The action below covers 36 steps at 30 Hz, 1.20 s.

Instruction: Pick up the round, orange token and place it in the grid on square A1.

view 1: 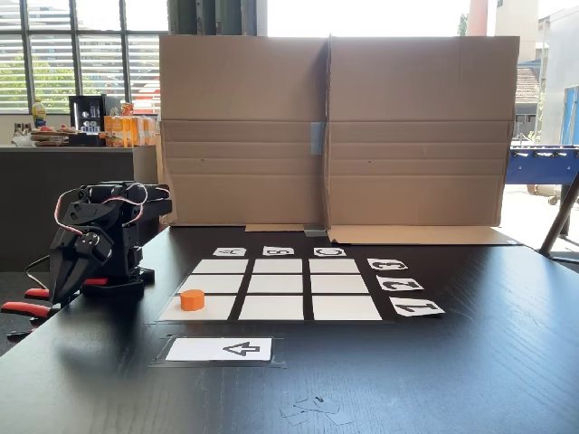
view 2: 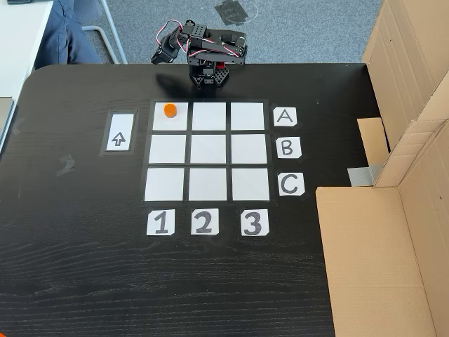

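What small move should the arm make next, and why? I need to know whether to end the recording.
Probably none: the orange token lies on the corner cell in line with the A card and the 1 card, and the arm sits folded, clear of the grid. I'd leave it parked.

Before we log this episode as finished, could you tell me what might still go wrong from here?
1. The token lies in square A1 but near its upper edge, close to the arm's base, so a sweep of the arm could nudge it out of the cell.
2. The gripper hangs folded at the base; any restart passes close over the token.
3. The grid is taped-down paper; only a hard bump might shift cells or the arrow card.
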Tool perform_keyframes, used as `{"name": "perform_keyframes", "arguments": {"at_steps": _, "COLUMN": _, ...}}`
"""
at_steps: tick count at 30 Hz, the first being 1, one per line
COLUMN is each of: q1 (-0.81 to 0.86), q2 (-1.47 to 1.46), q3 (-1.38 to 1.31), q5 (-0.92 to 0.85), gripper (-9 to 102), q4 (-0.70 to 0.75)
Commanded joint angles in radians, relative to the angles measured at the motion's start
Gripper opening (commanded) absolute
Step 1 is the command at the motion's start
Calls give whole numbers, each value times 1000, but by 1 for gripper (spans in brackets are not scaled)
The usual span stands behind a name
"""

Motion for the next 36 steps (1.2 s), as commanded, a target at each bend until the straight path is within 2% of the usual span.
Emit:
{"name": "perform_keyframes", "arguments": {"at_steps": 1, "q1": 95, "q2": 35, "q3": 3, "q5": -6, "gripper": -1, "q4": 26}}
{"name": "perform_keyframes", "arguments": {"at_steps": 36, "q1": 103, "q2": 132, "q3": 3, "q5": -40, "gripper": 0, "q4": 110}}
